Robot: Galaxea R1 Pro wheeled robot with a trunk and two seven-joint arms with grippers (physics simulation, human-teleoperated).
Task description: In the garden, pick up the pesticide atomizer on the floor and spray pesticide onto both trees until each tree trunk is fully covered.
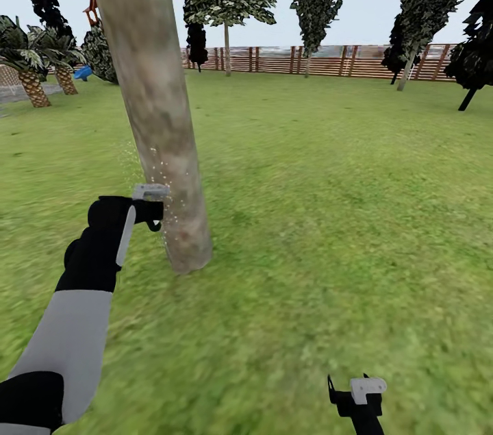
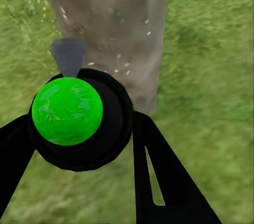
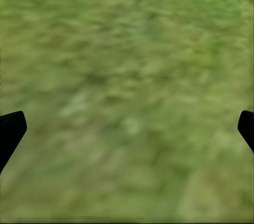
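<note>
- Presently, left gripper (image 1: 154,216): closed around the pesticide atomizer (image 2: 69,110), green-topped, nozzle toward tree trunk (image 1: 154,106) at 10 o'clock.
- Pesticide (image 1: 164,178): whitish specks on lower trunk.
- Right gripper (image 1: 348,390): at 5 o'clock, fingers spread, empty, above the grass floor (image 1: 329,216).

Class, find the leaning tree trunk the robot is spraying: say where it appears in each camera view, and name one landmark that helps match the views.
Head view: the tree trunk leans from top left down to the grass, left of centre, beside the left gripper.
Left wrist view: the trunk fills the upper middle, behind the green-topped atomizer.
Right wrist view: only grass between the fingertips.
Shared landmark: the whitish pesticide specks on the trunk.
</note>
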